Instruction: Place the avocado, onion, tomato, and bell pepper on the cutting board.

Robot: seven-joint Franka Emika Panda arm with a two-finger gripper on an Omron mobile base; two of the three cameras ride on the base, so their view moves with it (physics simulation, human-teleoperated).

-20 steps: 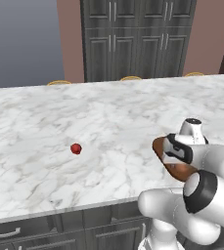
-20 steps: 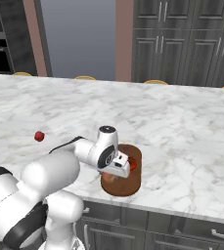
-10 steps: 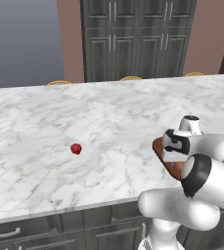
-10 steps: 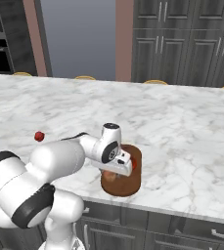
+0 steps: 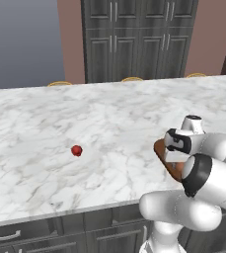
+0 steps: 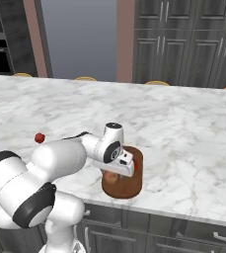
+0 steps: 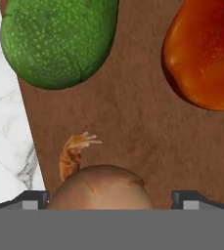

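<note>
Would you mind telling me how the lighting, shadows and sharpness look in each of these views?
Left base view: even, flat light, no glare on the marble counter; the small red ball casts no visible shadow. Right base view: the same soft light; the arm casts no visible shadow on the cutting board. Hand view: close and sharp, with the avocado and onion cropped at the edges.

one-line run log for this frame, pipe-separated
gripper: open over onion | cutting board: avocado, onion, orange-red item on it | counter: red ball off board
</note>
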